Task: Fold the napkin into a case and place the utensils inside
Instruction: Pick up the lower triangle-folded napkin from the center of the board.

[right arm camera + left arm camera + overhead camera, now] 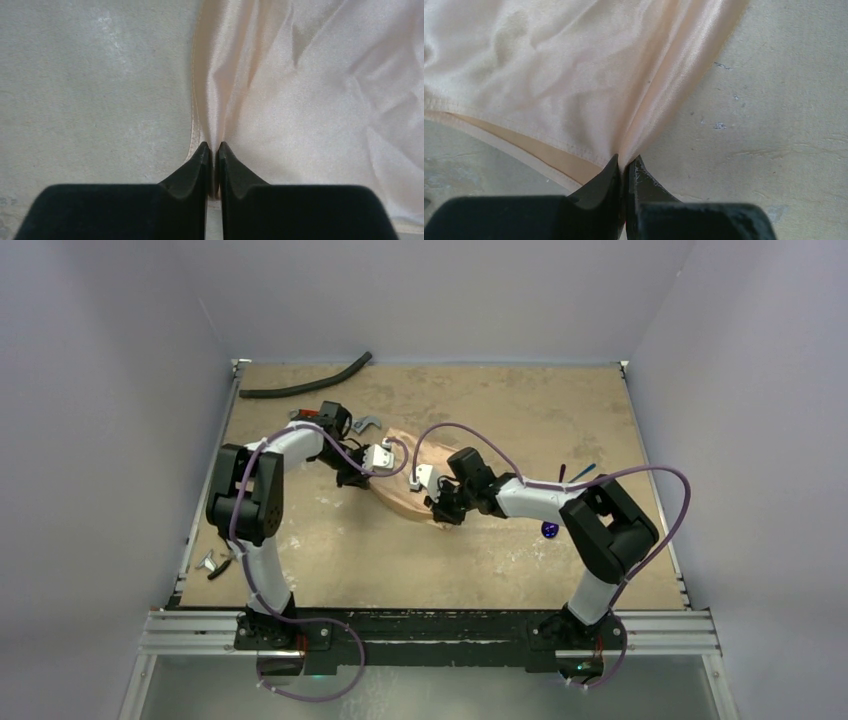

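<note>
Only in the overhead view is the whole scene seen: the napkin (428, 458) lies crumpled near the middle of the table (500, 560), not shaped into a long pouch, with both arms bent inward over it from either side. The fork (586, 471), slim and blue, and the spoon (562, 472), slim and dark, are seen only there, lying just beside each other on the bare table well to the right of the napkin, behind the right arm. A small shiny blue-purple piece (549, 530) is also seen by the right arm; what it is cannot be told. A curved black hose (300, 390) lies at the far left edge, and a wrench (366, 423) lies behind the left arm. The grip itself is shown only by the wrist views. In the left wrist view the left gripper (626, 161) is seen with its jaws pressed together on a pinched ridge of the cloth near a stitched hem, and a second, darker layer is exposed beneath that hem. In the right wrist view the right gripper (212, 148) is likewise clamped on a raised fold at the cloth's edge, with bare table to its left.
</note>
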Robot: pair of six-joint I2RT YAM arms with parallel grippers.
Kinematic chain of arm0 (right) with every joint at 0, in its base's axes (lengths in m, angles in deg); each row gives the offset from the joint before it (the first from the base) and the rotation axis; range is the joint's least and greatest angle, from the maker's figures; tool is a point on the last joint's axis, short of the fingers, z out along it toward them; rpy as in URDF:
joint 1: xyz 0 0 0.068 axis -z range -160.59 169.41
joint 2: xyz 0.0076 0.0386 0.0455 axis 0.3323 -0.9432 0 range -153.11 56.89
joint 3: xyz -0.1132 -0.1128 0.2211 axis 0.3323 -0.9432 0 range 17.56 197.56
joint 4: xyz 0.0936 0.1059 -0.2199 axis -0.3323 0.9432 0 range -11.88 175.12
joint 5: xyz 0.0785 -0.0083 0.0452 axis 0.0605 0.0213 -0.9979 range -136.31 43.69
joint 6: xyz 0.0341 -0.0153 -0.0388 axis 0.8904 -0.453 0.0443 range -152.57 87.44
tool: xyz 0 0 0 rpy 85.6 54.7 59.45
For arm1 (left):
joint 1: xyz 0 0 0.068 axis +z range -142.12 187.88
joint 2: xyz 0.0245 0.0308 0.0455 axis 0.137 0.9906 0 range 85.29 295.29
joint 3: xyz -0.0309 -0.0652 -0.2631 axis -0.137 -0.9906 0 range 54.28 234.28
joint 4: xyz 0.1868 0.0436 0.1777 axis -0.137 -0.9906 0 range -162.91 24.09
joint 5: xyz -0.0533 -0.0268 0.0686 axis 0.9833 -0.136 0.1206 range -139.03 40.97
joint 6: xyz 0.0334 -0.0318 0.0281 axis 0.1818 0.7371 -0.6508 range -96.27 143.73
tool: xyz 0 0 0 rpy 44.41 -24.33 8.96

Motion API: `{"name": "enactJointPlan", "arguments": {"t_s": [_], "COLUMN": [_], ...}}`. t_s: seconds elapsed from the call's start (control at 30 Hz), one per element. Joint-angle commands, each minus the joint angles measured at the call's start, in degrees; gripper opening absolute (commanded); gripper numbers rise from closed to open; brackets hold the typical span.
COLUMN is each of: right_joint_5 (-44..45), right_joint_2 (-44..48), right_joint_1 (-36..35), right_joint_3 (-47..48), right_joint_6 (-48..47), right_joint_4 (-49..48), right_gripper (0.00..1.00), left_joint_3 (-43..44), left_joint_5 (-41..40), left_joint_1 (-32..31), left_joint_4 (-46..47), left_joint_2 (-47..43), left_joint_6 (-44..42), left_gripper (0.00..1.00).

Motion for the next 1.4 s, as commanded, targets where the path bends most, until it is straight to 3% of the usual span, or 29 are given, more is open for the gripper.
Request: {"name": "enactJointPlan", "arguments": {"t_s": [0.0, 0.07, 0.13, 0.23, 0.37, 0.53, 0.63, 0.7, 0.73, 0.8, 0.83, 0.87, 0.93, 0.97, 1.03, 1.2, 1.37], "right_joint_5": [-3.61, -4.28, -4.39, -2.93, -0.11, 3.74, 1.37, -1.15, -2.99, -5.39, -6.13, -6.56, -7.76, -7.58, -6.50, -16.50, -20.46], "right_joint_2": [0.91, 2.11, 2.97, 6.54, 13.40, 13.21, 13.78, 13.36, 12.62, 7.88, 5.81, 3.85, 0.82, -0.38, -1.75, -3.74, -7.64], "right_joint_1": [-0.31, -0.27, -0.29, -0.29, -0.33, -1.03, -0.19, 1.60, 2.59, 3.53, 3.73, 3.74, 4.24, 4.68, 6.65, 14.15, 15.19], "right_joint_3": [-1.52, -1.58, -0.96, -2.31, -4.87, -3.17, -2.27, -1.32, -0.51, 4.10, 6.06, 7.46, 9.19, 9.68, 9.04, 4.18, 3.54], "right_joint_6": [1.95, 1.96, 2.46, 3.84, 4.25, 1.58, 5.26, 8.43, 10.17, 12.98, 14.37, 16.11, 18.63, 20.59, 24.86, 36.89, 38.82], "right_joint_4": [1.63, 0.64, 0.29, -3.44, -8.40, -4.65, -6.11, -10.22, -11.51, -11.75, -11.83, -13.03, -15.35, -16.71, -20.41, -30.27, -28.76], "right_gripper": [0.07, 0.03, 0.08, 0.50, 0.94, 0.98, 0.98, 0.89, 0.77, 0.35, 0.23, 0.15, 0.09, 0.00, 0.00, 0.00, 0.00], "left_joint_3": [4.29, 4.76, 4.85, 4.97, 5.77, 5.78, 6.68, 7.36, 7.76, 8.33, 8.52, 8.65, 8.59, 8.52, 8.61, 9.18, 11.53], "left_joint_5": [1.54, 1.98, 2.59, 2.98, 3.07, 3.49, 4.38, 4.94, 5.12, 5.55, 5.63, 5.63, 5.60, 5.62, 5.70, 6.76, 8.56], "left_joint_1": [1.63, 1.60, 1.60, 1.65, 1.65, 1.65, 1.64, 1.64, 1.63, 1.64, 1.60, 1.65, 1.57, 1.59, 1.67, 1.74, 1.80], "left_joint_4": [-3.14, -4.45, -5.31, -6.45, -9.18, -10.70, -12.64, -13.66, -14.39, -15.45, -15.73, -15.67, -15.77, -15.74, -15.70, -15.61, -16.68], "left_joint_2": [1.14, 1.21, 0.90, 0.35, 0.90, 0.46, 0.49, 0.76, 1.03, 1.58, 1.79, 1.89, 1.91, 1.83, 1.95, 2.55, 4.45], "left_joint_6": [0.14, -0.70, -0.91, -0.88, -1.08, -0.65, -0.18, 0.75, 0.90, 1.21, 1.52, 1.89, 2.18, 2.35, 2.88, 4.60, 7.96], "left_gripper": [0.00, 0.00, 0.00, 0.00, 0.00, 0.00, 0.00, 0.00, 0.00, 0.00, 0.00, 0.00, 0.00, 0.00, 0.00, 0.00, 0.00]}}
